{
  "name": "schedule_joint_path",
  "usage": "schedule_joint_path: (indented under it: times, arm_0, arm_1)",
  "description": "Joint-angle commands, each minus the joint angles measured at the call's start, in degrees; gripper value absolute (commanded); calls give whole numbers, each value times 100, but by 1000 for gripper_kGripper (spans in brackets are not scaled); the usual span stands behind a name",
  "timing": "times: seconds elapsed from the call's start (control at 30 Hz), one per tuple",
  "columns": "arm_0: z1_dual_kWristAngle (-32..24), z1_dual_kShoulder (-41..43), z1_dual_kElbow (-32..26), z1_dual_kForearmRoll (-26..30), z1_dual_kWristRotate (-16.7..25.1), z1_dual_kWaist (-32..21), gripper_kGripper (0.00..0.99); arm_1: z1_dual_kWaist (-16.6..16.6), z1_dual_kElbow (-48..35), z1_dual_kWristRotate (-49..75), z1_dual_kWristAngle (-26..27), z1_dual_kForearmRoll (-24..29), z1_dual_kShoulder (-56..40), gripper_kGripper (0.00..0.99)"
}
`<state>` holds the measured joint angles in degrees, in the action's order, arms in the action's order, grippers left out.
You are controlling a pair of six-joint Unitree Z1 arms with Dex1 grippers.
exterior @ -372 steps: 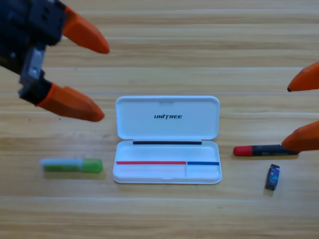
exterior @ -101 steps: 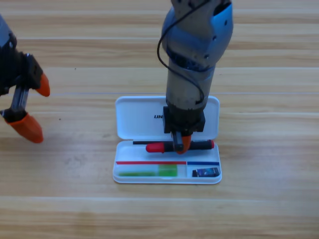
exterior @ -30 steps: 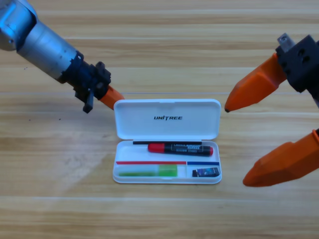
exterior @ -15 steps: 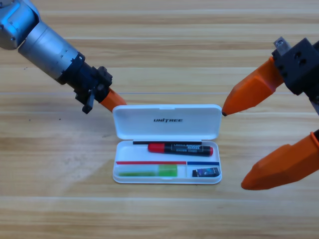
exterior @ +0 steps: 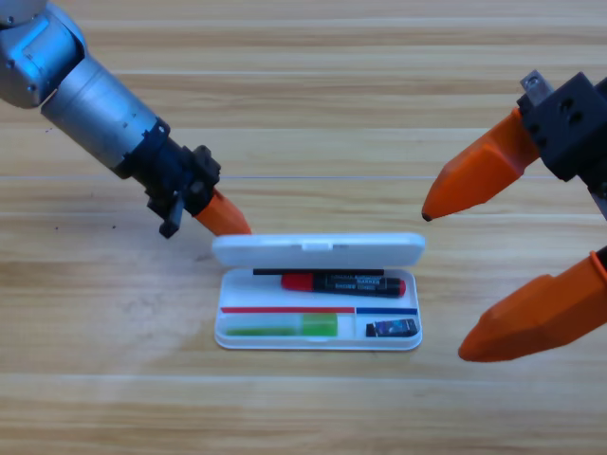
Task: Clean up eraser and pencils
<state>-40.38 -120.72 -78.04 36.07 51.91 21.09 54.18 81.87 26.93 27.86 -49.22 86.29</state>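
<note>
Surface: wooden planks [exterior: 313,85] running across, with a white case [exterior: 318,334] lying near the middle.
Case lid: the lid [exterior: 318,250] stands tipped up on its hinge, seen nearly edge-on along the far side of the case, not yet down on the tray.
Black marker: the red-capped marker [exterior: 342,282] lies lengthwise in the far slot of the case, just under the lid.
Green stick: the green stick [exterior: 282,328] lies in the long near-left compartment of the case.
Eraser: the small dark eraser [exterior: 393,329] sits in the little near-right compartment of the case.
Progress: all three things are in the case, so the packing looks done; what I judge is left is bringing the lid down and shutting it.
Left gripper: the left gripper [exterior: 218,216] is just behind the case's far-left corner, its orange tip at or touching the lid's back edge; only one jaw shows, so I cannot tell whether the jaws are apart or together. It is across the lid from the stowed things, touching none of them.
Right gripper: the right gripper [exterior: 443,281] waits to the right of the case, jaws wide apart and holding nothing, upper tip near the lid's right end, well clear of the eraser.
</note>
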Motion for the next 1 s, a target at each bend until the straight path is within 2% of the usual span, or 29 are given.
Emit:
schedule_joint_path:
  times: [0.03, 0.7, 1.0]
  arm_0:
    - [223, 145, 289, -100, 39, 501, 0]
    - [715, -92, 773, -759, -128, 1160, 0]
    - [1023, -233, 1195, -1278, -137, 1292, 0]
  arm_1:
    - [-39, -163, -65, 105, 167, 134, 990]
    - [-39, -137, -91, 97, 167, 231, 990]
    - [-39, -128, -118, 105, 167, 240, 990]
